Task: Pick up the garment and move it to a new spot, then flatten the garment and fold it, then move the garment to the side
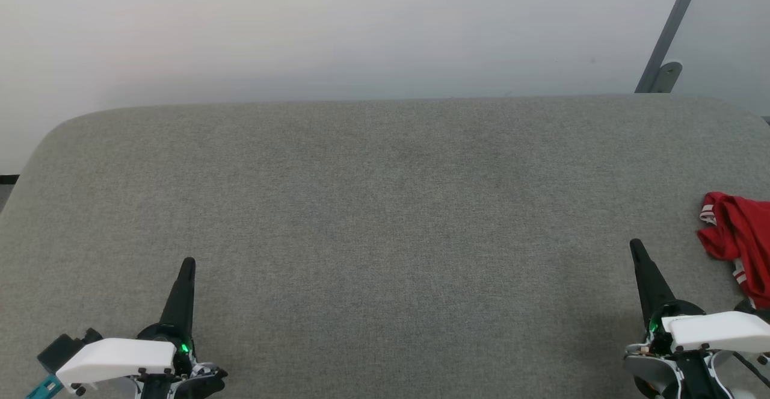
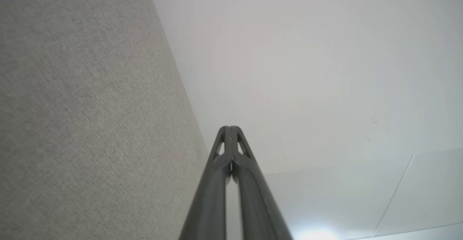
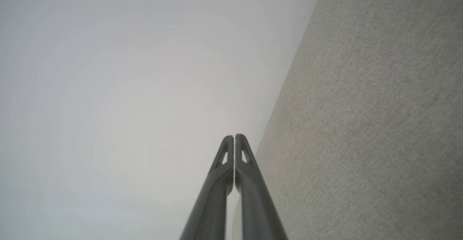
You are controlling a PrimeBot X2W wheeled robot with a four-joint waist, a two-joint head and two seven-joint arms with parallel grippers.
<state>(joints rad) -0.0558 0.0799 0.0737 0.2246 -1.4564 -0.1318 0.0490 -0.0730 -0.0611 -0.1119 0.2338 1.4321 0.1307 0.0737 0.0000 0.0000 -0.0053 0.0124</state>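
The garment (image 1: 741, 236), red with white-and-red striped trim, lies crumpled at the right edge of the grey fabric-covered table (image 1: 385, 206), partly cut off by the head view's border. My right gripper (image 1: 635, 247) is shut and empty, its tip a short way left of the garment and apart from it. At the lower left my left gripper (image 1: 189, 263) is shut and empty, far from the garment. In the wrist views the left gripper (image 2: 230, 127) and the right gripper (image 3: 231, 137) show their fingers pressed together with nothing between them.
A pale wall (image 1: 361, 26) stands behind the table's far edge. A grey metal post (image 1: 668, 38) leans at the back right. The table's rounded far-left corner (image 1: 66, 125) drops off to the floor.
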